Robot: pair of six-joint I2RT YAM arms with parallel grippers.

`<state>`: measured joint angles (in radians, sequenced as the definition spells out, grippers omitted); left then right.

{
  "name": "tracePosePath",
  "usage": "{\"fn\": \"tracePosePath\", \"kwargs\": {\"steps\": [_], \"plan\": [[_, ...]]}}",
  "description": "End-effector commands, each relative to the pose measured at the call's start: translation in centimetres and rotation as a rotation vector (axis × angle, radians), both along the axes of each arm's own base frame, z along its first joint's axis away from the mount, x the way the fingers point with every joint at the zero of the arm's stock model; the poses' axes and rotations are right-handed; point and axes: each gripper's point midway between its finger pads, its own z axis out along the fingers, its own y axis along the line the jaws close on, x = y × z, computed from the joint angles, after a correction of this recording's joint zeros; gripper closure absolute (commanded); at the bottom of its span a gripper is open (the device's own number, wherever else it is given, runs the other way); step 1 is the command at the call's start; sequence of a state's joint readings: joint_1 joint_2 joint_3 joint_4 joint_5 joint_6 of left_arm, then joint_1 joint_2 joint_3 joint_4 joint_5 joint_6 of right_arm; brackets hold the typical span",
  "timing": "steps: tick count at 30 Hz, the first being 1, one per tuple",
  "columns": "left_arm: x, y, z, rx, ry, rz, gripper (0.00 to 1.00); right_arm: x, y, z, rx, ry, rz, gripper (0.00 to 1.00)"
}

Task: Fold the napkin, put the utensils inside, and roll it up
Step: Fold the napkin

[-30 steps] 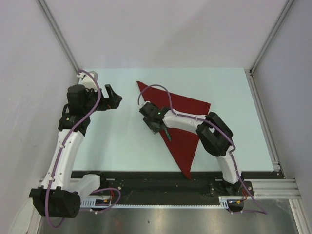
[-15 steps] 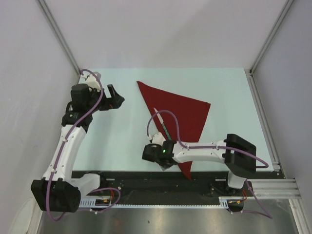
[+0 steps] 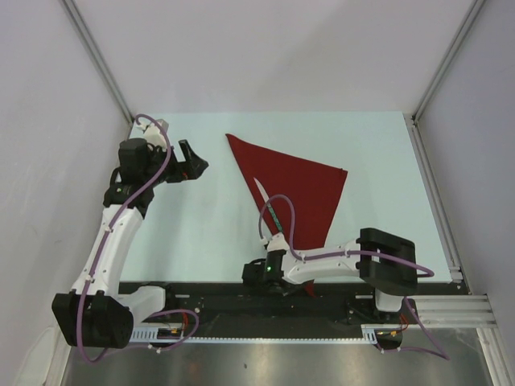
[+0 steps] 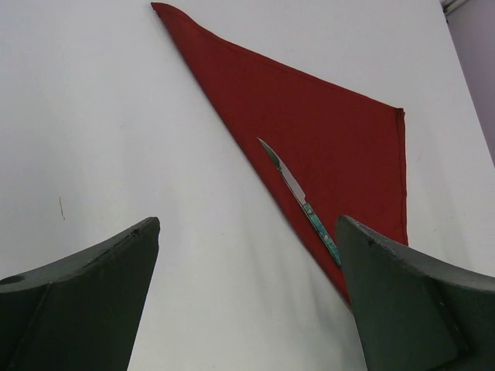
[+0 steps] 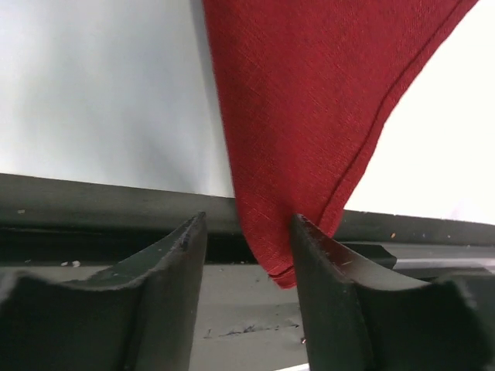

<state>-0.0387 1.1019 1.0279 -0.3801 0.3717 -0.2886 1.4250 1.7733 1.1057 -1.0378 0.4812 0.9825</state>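
Triangle-folded dark red cloth napkin [image 3: 302,185] flat on pale tabletop [image 3: 201,225], near tip over front edge btwn part-open right gripper [image 5: 247,226] w/ jaws apart; slim teal-handled knife [image 4: 300,202] lies along napkin's left edge; left gripper [image 4: 247,228] wide open, empty, far-left.

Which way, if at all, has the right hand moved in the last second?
Yes. The right hand came off the middle of the napkin, down the view, to the black rail.
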Motion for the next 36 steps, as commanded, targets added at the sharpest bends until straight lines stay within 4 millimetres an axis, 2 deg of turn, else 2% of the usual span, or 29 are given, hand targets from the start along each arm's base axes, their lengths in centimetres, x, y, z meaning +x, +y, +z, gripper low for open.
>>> {"fn": "tracePosePath", "kwargs": {"steps": [1, 8, 14, 28, 36], "plan": [[0.2, -0.2, 0.8, -0.023, -0.031, -0.01, 0.0, -0.7, -0.5, -0.5, 0.017, -0.006, -0.061, 0.53], [0.2, -0.3, 0.9, -0.028, -0.034, -0.013, 0.0, -1.6, -1.1, -1.4, -0.004, 0.011, -0.072, 0.61], [0.2, -0.3, 0.9, -0.031, -0.03, -0.016, 0.0, -2.4, -1.6, -1.7, -0.033, 0.007, -0.075, 0.62], [0.2, -0.4, 0.8, -0.035, -0.029, -0.018, 0.0, -2.3, -3.0, -1.8, -0.054, -0.015, -0.099, 0.69], [0.3, -0.5, 0.8, -0.038, -0.03, -0.022, 0.0, -2.2, -3.3, -1.7, -0.054, -0.015, -0.096, 0.82]]}}
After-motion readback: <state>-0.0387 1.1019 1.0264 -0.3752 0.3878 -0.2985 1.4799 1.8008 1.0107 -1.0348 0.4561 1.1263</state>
